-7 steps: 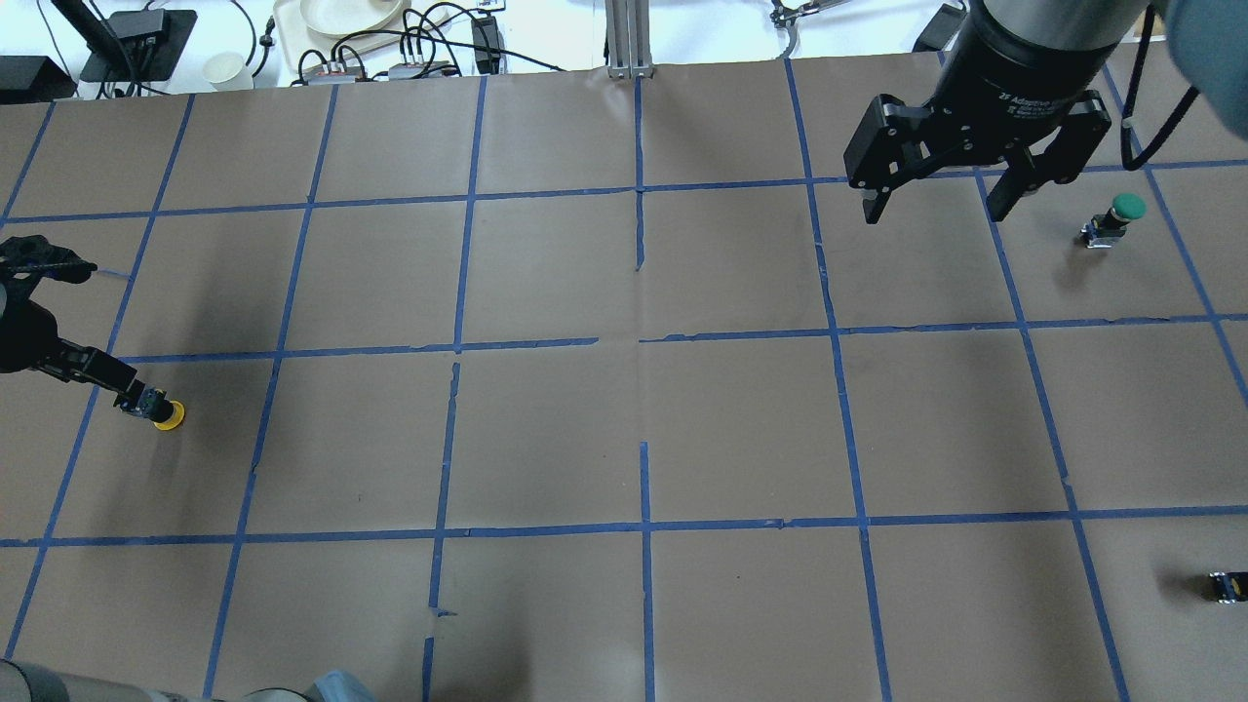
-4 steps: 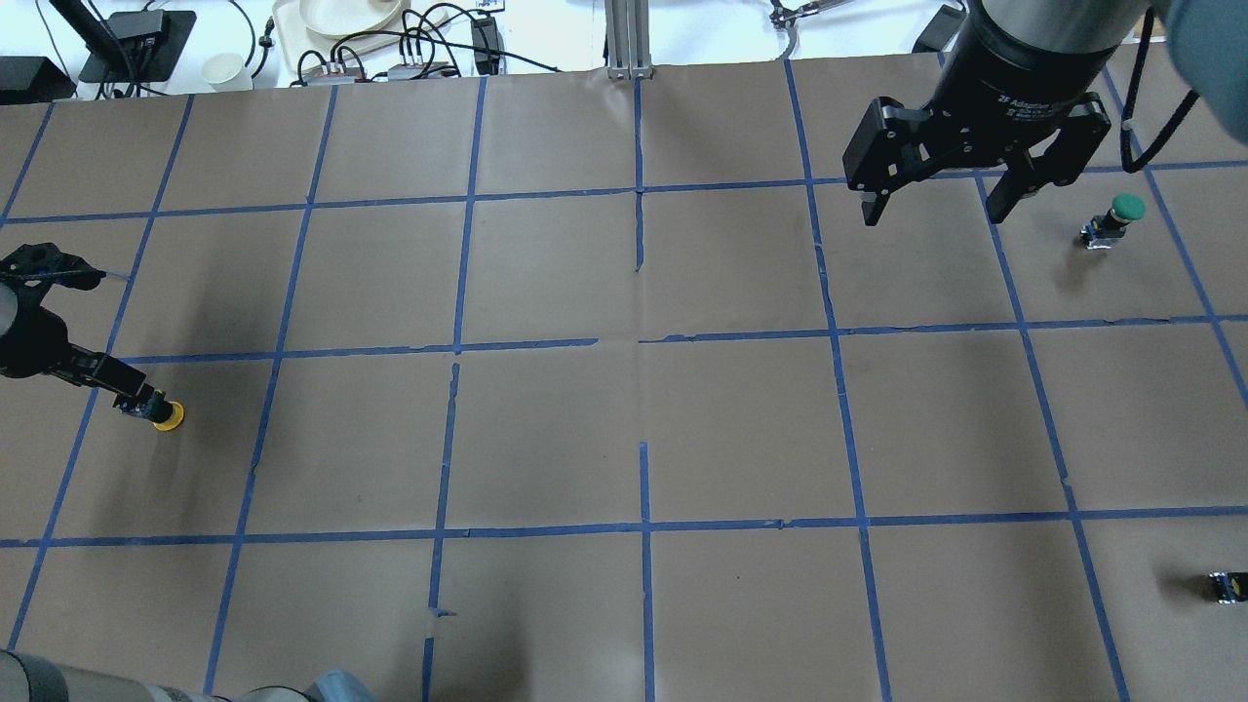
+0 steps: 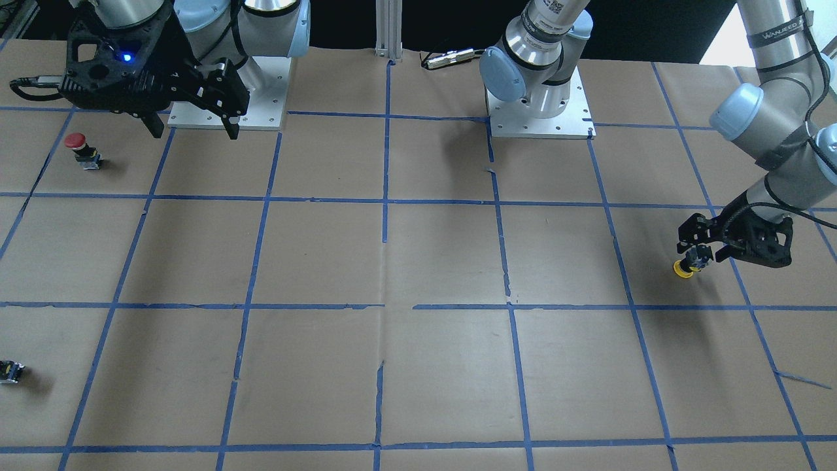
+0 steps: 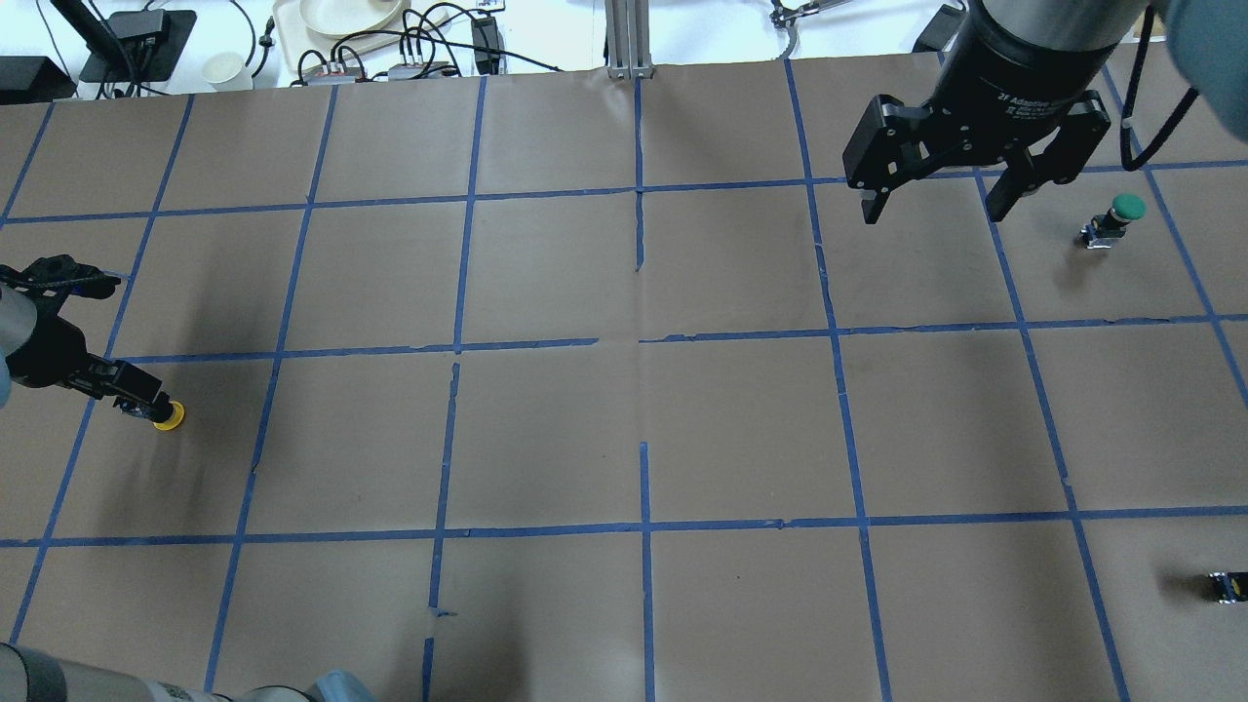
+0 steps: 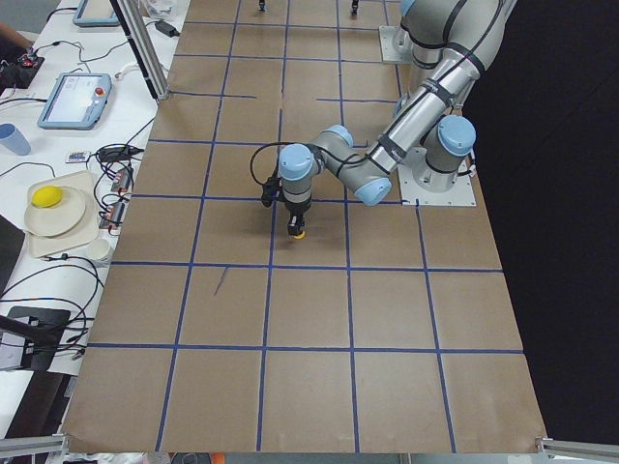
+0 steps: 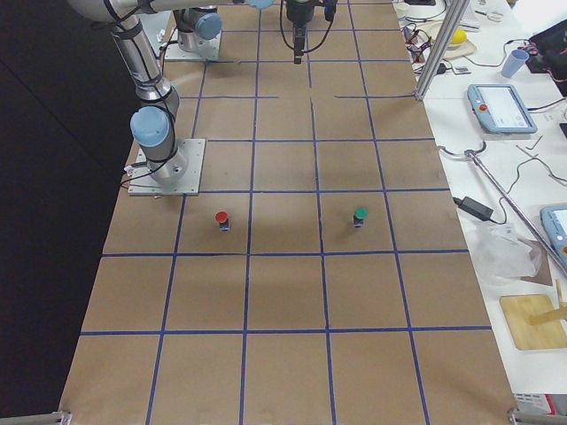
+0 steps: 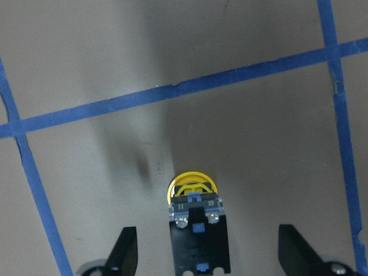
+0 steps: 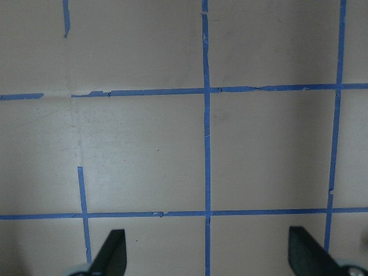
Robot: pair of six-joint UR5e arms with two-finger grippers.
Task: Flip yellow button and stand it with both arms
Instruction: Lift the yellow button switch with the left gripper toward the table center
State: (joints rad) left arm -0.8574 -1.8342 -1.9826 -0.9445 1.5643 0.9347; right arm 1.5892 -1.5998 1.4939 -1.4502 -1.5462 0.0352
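1. Front-facing view: The yellow button (image 3: 684, 269) is pictured cap-down on the brown table (image 3: 444, 261), in a taped square at the robot's left end, directly under the left gripper (image 3: 697, 256). The right gripper (image 3: 195, 133) is held above the table with its fingers spread wide. A red button (image 3: 77, 142) stands near it, and a small dark block (image 3: 10, 371) lies well apart.
2. Overhead view: The yellow button (image 4: 169, 417) is shown at the tip of the left gripper (image 4: 146, 405), just below a blue tape line (image 4: 370, 349). The right gripper (image 4: 934, 214) is seen released, with a green button (image 4: 1121, 213) standing near it.
3. Exterior left view: The left arm (image 5: 363, 174) is stretched over the table, and the left gripper (image 5: 296, 222) is pointed down at the yellow button (image 5: 299, 233).
4. Exterior right view: The left gripper (image 6: 299, 51) is hidden behind the right gripper, and the yellow button cannot be made out. The red button (image 6: 221, 218) and the green button (image 6: 359, 215) stand upright with one square between them.
5. Left wrist view: The fingers (image 7: 127, 253) are released and set apart on either side of the yellow button (image 7: 197, 227), with neither touching it. Its blocky base is turned towards the camera, with the cap on the paper beyond. It possibly leans slightly, though that cannot be told.
6. Right wrist view: The fingers (image 8: 113, 253) are spread wide, with only taped paper shown between them.
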